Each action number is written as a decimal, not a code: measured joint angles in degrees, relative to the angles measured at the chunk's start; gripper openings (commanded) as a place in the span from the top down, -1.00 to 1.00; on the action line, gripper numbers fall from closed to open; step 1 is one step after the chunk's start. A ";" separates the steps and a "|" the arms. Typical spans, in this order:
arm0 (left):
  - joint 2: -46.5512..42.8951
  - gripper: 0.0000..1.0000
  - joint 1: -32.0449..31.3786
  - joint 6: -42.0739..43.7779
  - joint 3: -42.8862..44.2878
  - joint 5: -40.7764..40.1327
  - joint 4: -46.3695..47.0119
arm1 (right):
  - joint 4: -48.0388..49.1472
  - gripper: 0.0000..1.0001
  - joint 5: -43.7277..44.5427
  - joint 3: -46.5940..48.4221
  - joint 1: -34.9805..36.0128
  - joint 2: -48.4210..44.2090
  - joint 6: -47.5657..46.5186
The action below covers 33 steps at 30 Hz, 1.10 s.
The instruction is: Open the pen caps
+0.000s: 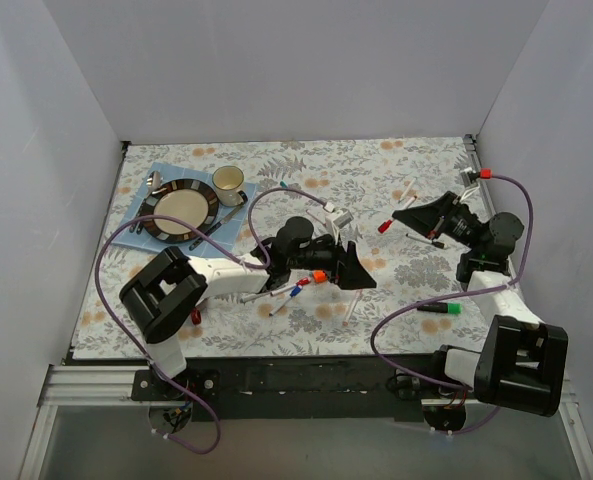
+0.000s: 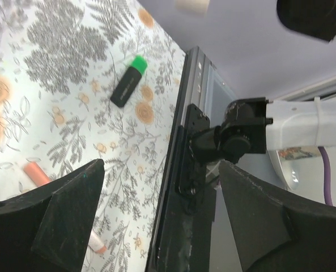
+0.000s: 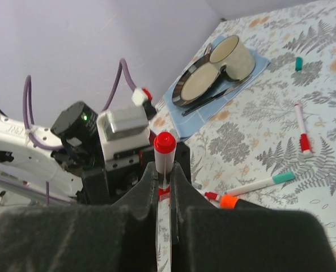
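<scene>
- Top external view is showing the left gripper (image 1: 354, 268) hanging low over the middle of the flowered table (image 1: 376, 170), with an orange cap (image 1: 319, 276) lying just beside it.
- Left wrist view is showing that gripper's jaws standing wide apart and holding nothing, with bare tablecloth and the table's near rail showing between them.
- Beyond those fingers, a green cap (image 2: 137, 63) is sitting on a black marker (image 2: 122, 92) that is lying flat near the table's near edge.
- Right wrist view is showing the right gripper (image 3: 164, 181) clamping a white pen (image 3: 164, 167), its jaws pressing together on the barrel.
- On that pen, a red cap (image 3: 165, 144) is sticking out just past the fingertips, seated on the pen's end.
- On the table past the right gripper, a teal cap (image 3: 284, 177) is sitting on a thin pen (image 3: 252, 185) lying near the orange cap.
- Farther off, a second red cap (image 3: 306, 144) is resting on another thin pen, well apart from the teal one.
- A loose teal cap (image 3: 298, 63) is lying alone near the blue mat (image 3: 258, 67).
- A plate (image 3: 186, 86) and a cup (image 3: 233, 56) are sitting on that mat, touching each other.
</scene>
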 measured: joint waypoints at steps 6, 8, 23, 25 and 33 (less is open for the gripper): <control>-1.70 -0.63 0.98 0.96 2.49 -2.19 2.71 | -5.07 0.97 -2.25 -1.75 4.02 -3.65 -4.76; -1.70 -0.61 1.18 0.92 3.54 -2.21 4.33 | -6.97 0.97 -2.43 -1.75 5.25 -4.39 -6.71; -1.16 0.43 1.49 -1.46 6.29 -1.75 6.08 | -11.02 0.97 -2.62 -1.75 7.13 -4.39 -10.27; -0.81 0.62 1.68 -1.42 6.54 -1.97 5.42 | -11.13 0.97 -2.78 -1.75 7.17 -4.42 -10.43; -0.42 1.00 1.79 -0.57 6.80 -1.46 4.15 | -13.27 0.81 -2.89 -1.75 7.32 -4.48 -11.41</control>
